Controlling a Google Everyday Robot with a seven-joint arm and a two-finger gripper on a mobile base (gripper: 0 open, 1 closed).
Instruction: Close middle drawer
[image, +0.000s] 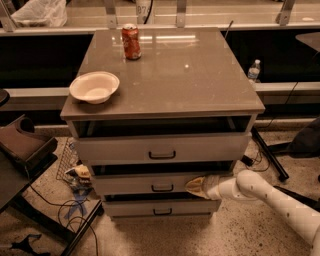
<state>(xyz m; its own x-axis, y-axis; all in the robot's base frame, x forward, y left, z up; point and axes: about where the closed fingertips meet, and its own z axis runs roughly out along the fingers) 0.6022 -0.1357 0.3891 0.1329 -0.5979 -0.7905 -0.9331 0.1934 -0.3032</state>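
Note:
The middle drawer (130, 184) is a light grey front with a small black bar handle (162, 188). It stands out a little from the cabinet, with a dark gap above it. My gripper (196, 186) is at the end of the white arm (270, 197) that comes in from the lower right. It rests against the middle drawer's front, just right of the handle. The inside of the drawer is hidden.
The top drawer (115, 149) and the bottom drawer (130, 207) also stand slightly open. A white bowl (94, 86) and a red can (131, 42) sit on the cabinet top (190, 75). Cables and clutter (75, 185) lie on the floor at the left. A water bottle (254, 70) stands behind at the right.

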